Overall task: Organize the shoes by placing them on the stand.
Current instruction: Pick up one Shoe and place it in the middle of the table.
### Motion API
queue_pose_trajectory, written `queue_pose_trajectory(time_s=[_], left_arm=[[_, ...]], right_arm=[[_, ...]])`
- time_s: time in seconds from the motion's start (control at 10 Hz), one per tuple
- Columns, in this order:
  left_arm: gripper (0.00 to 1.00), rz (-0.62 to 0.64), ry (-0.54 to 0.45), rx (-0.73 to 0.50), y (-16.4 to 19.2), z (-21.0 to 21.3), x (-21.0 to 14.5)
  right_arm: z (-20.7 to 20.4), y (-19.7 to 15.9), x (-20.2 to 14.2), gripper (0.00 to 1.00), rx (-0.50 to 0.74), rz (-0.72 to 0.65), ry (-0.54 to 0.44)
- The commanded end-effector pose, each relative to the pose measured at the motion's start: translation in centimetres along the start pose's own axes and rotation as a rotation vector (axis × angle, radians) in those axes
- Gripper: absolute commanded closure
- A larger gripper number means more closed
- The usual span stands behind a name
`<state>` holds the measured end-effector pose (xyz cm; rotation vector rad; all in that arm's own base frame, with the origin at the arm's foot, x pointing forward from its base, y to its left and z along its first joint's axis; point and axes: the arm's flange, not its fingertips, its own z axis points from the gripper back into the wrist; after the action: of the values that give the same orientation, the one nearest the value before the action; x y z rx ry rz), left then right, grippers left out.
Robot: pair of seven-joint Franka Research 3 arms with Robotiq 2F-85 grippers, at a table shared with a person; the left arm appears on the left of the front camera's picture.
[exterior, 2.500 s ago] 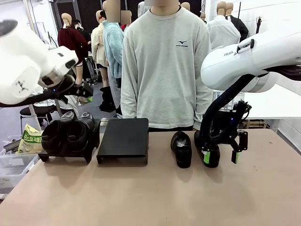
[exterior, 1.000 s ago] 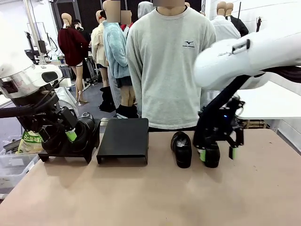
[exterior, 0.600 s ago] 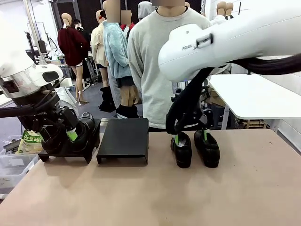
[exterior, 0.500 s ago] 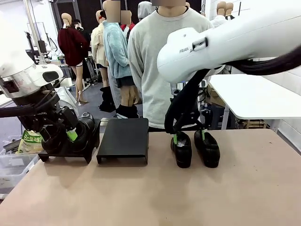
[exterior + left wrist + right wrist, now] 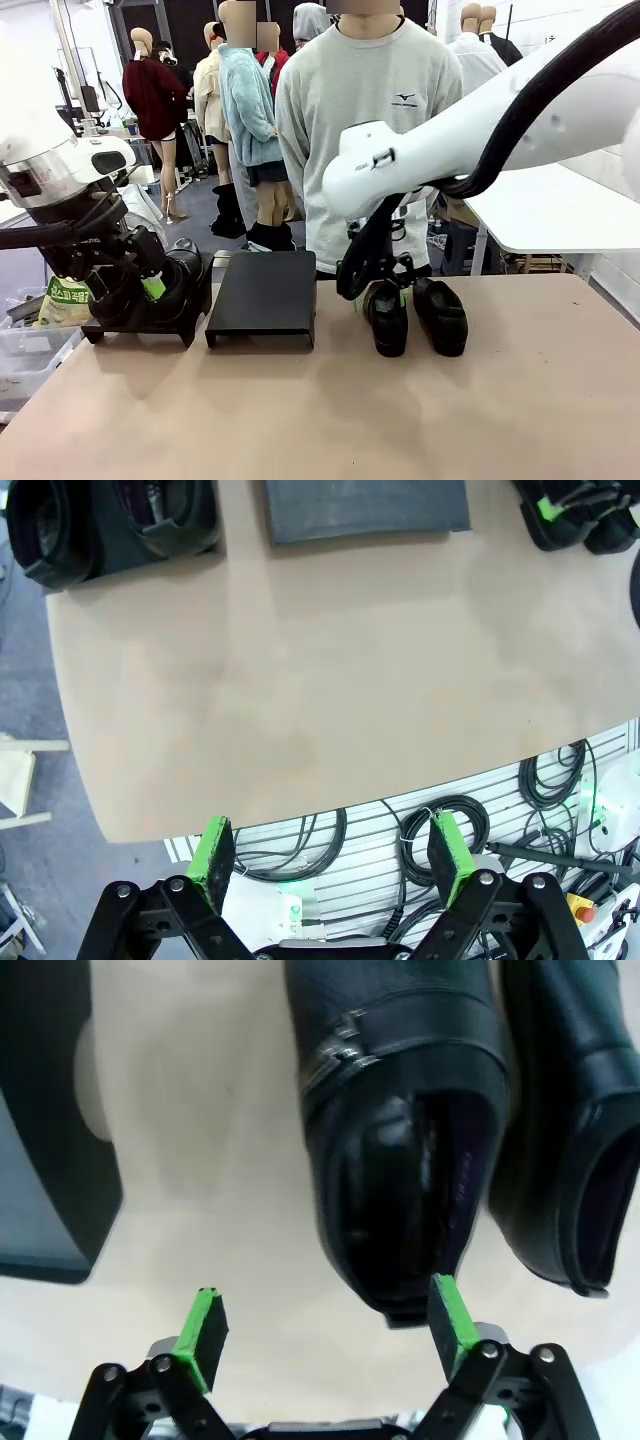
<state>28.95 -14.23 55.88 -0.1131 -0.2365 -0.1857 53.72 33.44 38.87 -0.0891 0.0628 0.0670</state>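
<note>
Two pincers, jaws apart: left pincer [image 5: 330, 845] over table [image 5: 300, 680] edge, right pincer [image 5: 325, 1325] with pad [image 5: 447, 1320] beside a shoe [image 5: 400, 1110] heel.

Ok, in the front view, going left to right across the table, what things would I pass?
Loaded stand carrying two shoes → empty black stand → third shoe → fourth shoe.
</note>
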Motion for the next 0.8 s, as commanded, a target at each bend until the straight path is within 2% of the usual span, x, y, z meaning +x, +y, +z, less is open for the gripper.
queue_pose_trajectory(time_s=[0.0,0.3,0.7], left_arm=[[0.00,-0.004,0.003,-0.014,0.0,0.0,0.0],[0.00,-0.004,0.003,-0.014,0.0,0.0,0.0],[0.00,-0.004,0.003,-0.014,0.0,0.0,0.0]], right_arm=[[0.3,1.2,0.6,0.00,-0.063,-0.024,-0.084],[-1.3,2.1,2.0,0.00,-0.084,-0.042,-0.144],[-3.0,1.8,2.3,0.00,-0.001,-0.095,-0.158]])
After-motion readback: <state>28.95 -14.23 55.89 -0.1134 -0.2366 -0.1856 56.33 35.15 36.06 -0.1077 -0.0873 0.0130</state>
